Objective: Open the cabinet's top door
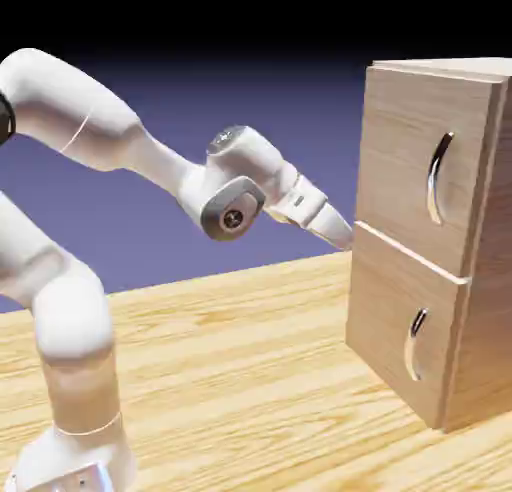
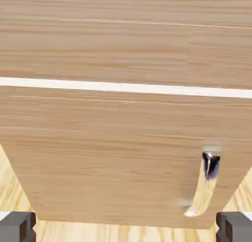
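The cabinet (image 1: 488, 280) stands on the exterior view's right. Its top door (image 1: 405, 165) lies flush and closed, with a curved silver handle (image 1: 437, 178) near its right side. My gripper (image 1: 345, 234) sits just off the cabinet's left front edge, level with the seam between the two doors, well left of that handle. In the hand view the top door (image 2: 126, 34) fills the upper part above a pale seam, and its handle is out of view. My gripper (image 2: 126, 228) is open with nothing between the fingertips (image 2: 17, 226).
The lower door (image 1: 395, 330) is closed too, and its smaller handle (image 1: 414, 345) (image 2: 204, 189) shows below the seam. The wooden table (image 1: 250, 380) stretches under the arm and in front of the cabinet.
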Controlling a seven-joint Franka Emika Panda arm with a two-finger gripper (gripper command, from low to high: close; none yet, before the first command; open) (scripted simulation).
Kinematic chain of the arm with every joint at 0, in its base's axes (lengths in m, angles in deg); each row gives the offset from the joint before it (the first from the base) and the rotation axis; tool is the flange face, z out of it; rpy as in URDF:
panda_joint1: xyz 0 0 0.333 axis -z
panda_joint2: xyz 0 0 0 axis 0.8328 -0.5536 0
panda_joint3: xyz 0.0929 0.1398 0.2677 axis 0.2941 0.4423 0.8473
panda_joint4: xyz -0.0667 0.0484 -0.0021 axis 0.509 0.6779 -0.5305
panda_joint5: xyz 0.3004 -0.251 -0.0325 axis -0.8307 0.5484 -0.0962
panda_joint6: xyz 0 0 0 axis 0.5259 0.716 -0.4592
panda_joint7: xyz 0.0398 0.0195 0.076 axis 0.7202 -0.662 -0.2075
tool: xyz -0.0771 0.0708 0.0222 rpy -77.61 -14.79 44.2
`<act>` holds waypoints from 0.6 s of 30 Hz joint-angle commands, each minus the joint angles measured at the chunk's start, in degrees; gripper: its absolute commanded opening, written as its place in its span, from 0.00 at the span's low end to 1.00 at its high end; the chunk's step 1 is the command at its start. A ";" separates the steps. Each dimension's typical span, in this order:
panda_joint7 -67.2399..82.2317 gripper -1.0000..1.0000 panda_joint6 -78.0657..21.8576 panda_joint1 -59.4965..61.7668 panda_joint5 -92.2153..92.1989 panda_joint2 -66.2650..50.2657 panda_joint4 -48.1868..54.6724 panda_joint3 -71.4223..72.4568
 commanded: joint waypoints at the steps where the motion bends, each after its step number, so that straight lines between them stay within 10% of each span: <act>1: 0.95 1.00 -0.15 -0.94 2.50 0.36 0.46 -1.01; 18: 17.15 1.00 -2.67 -16.84 44.86 6.47 8.24 -18.23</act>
